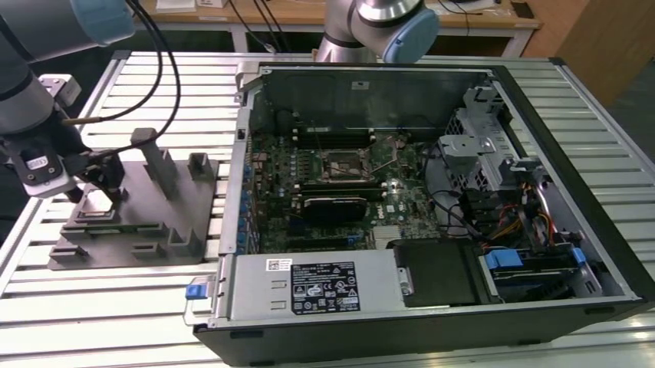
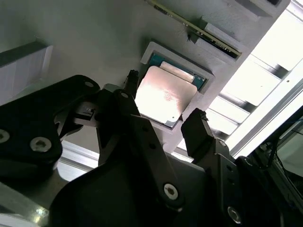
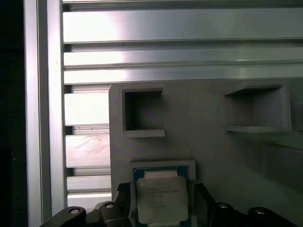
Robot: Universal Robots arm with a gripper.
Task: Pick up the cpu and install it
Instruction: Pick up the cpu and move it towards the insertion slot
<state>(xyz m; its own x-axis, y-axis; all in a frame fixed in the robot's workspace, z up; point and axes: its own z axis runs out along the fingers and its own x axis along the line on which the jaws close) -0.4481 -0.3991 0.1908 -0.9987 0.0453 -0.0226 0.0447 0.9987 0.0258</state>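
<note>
The cpu (image 2: pixel 163 97) is seated in a fixture (image 1: pixel 143 230) pocket on the surface (image 1: pixel 153 92), flanked by spread fingers (image 2: pixel 196 125), not yet pinched. It is judged light, stiff, thin and fragile; opposite edges are to be gripped.

The arm (image 1: pixel 29 100) comes down at the exterior view's left, with the wrist low. The tool (image 1: pixel 97 186) points downward. In both wrist views its two black fingers (image 2: pixel 201 135) (image 3: pixel 201 198) stand well apart.

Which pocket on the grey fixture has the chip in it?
The pocket flanked by the open claw holds the chip; both square pockets farther off are empty.
</note>
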